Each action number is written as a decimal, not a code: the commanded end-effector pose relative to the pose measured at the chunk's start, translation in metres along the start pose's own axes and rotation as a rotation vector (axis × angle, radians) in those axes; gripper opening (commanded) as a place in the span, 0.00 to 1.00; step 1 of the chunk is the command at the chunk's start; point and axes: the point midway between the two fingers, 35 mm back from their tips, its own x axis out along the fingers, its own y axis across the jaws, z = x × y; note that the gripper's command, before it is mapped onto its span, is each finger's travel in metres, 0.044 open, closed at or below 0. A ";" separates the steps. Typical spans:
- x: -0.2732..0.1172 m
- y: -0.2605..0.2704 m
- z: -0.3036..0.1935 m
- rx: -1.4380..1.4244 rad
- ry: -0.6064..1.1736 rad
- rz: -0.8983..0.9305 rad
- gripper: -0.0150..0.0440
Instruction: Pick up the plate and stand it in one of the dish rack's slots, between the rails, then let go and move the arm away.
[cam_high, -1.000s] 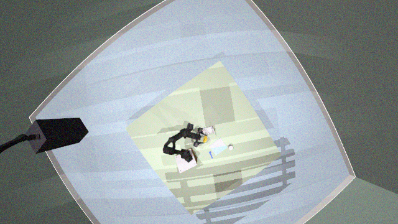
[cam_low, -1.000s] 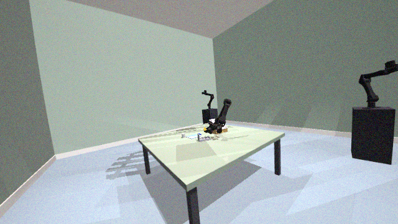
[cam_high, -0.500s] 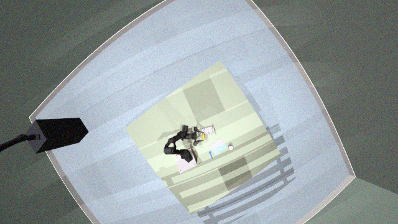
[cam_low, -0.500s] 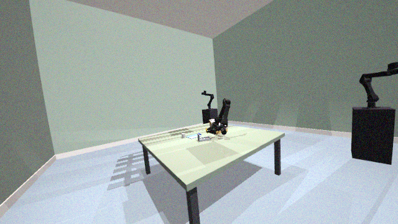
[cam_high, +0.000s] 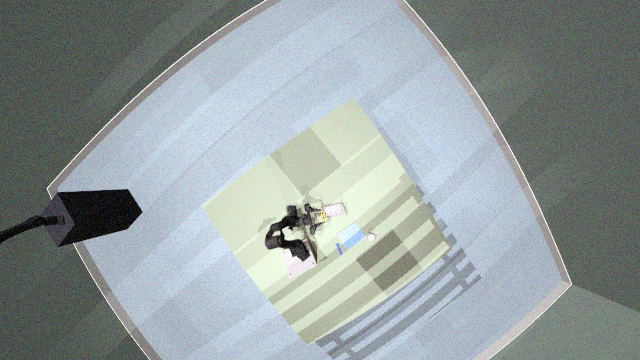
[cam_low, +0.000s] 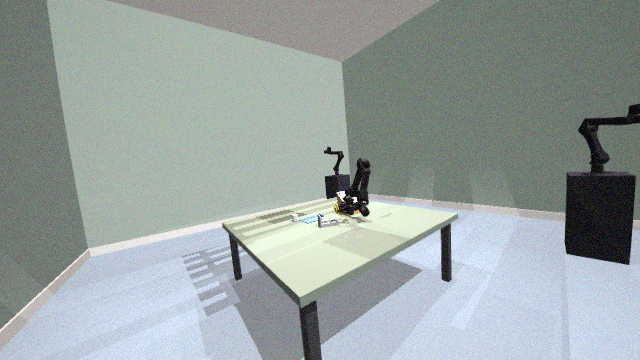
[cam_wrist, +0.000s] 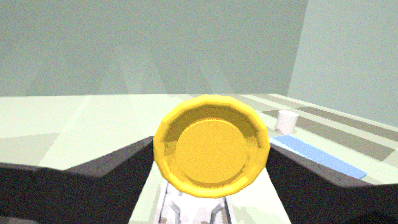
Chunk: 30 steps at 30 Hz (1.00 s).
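Observation:
The yellow plate (cam_wrist: 212, 150) (cam_high: 323, 216) (cam_low: 336, 209) is held between the two dark fingers of my gripper (cam_wrist: 210, 145), one at each side of its rim. In the wrist view its round face is toward the camera, so it looks roughly upright. My gripper is shut on it. The pale dish rack (cam_high: 334, 210) (cam_low: 328, 223) (cam_wrist: 172, 196) stands on the table just beyond the plate; its near part shows below the plate in the wrist view, and the plate hides the rest. I cannot tell any slot apart clearly. The plate is outside the slots, on the arm's side of the rack.
A blue cloth (cam_high: 353, 237) (cam_low: 310, 219) (cam_wrist: 320, 155) lies beside the rack, with a white cup (cam_high: 371, 237) (cam_low: 295, 218) (cam_wrist: 287, 122) past it. A small blue stick (cam_high: 339, 248) lies near the cloth. A white-topped box (cam_high: 298, 270) is beside the arm's base.

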 end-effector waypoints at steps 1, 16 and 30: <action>-0.002 0.000 0.002 0.013 -0.017 0.024 0.25; 0.005 0.002 -0.014 0.010 -0.013 0.019 0.25; 0.020 0.004 -0.028 0.029 -0.014 0.022 0.25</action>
